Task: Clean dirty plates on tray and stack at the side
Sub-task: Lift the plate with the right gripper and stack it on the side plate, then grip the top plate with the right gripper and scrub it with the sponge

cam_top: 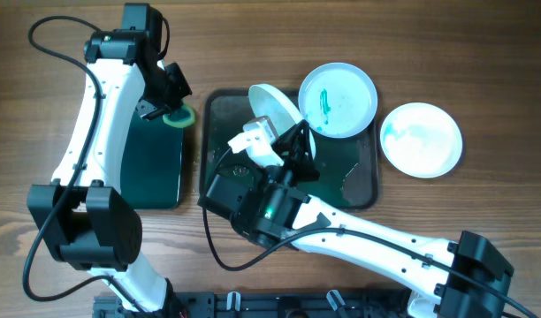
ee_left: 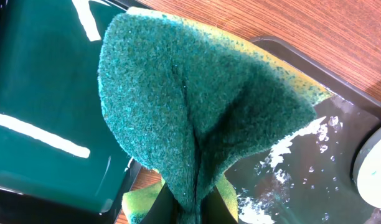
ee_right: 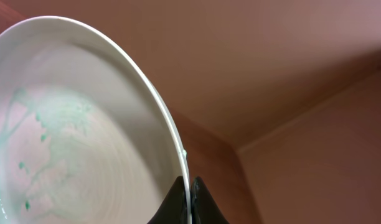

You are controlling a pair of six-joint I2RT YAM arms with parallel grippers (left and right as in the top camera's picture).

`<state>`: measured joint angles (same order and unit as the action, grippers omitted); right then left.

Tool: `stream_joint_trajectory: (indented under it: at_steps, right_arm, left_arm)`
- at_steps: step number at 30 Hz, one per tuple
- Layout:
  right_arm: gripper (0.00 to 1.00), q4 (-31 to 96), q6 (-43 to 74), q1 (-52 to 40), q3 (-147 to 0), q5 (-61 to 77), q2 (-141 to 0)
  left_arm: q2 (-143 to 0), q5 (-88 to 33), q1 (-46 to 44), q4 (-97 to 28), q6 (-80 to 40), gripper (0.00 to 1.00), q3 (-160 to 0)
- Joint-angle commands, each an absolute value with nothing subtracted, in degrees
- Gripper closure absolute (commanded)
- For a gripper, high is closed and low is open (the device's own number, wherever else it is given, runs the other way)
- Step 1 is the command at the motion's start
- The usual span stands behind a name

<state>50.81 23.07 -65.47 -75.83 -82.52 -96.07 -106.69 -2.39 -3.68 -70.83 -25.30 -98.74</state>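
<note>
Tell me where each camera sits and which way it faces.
Overhead: above the table, facing straight down; both arms, large dark grey-green tray, three round white plates.
Left wrist: looks down past the left tool at its gripped green scouring sponge.
Right wrist: tilted upward; the right tool pinches one teal-streaked plate by the rim.
Overhead and right wrist share that plate.

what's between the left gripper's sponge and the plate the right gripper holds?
Overhead view: only a narrow strip of wooden table and the left rim of the tray. Nothing else lies between the sponge and the plate.
</note>
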Motion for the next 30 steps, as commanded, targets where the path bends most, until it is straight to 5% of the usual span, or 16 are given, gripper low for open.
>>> stream_joint_trajectory:
  at_steps: [1, 3, 9, 15, 24, 26, 30]
  right_arm:
    - [0.96, 51.9, 26.5, -63.5, -75.7, -68.3, -91.8]
    - [0.96, 54.6, 33.7, -57.4, -75.7, -52.4, -87.0]
    - [0.96, 57.9, 29.7, -23.7, -75.7, -15.6, -70.4]
    - [0.96, 56.7, 28.5, 11.2, -68.6, -7.5, -73.1]
    - [0.95, 41.5, 28.5, 20.1, -58.2, -3.7, -93.4]
    - [0.7, 40.7, 27.8, 20.1, -58.2, -3.2, -93.9]
    - [0.5, 46.3, 15.2, 17.8, -67.7, 12.1, -93.3]
  left_arm:
    - [-105.0, -1.8, -3.7, -72.1, -24.2, 0.96, -99.6]
    - [-103.7, -1.3, -3.7, -73.3, -24.2, 0.96, -99.6]
    - [-99.1, 1.3, -5.1, -76.4, -24.2, 0.96, -99.6]
    - [-99.0, 2.5, -9.6, -75.2, -24.4, 0.96, -99.2]
    - [-99.1, 2.5, -10.0, -74.4, -24.4, 0.96, -99.2]
    - [-99.1, 2.5, -10.0, -74.4, -24.4, 0.96, -99.2]
    - [-99.1, 2.5, -10.0, -74.4, -24.4, 0.96, -99.2]
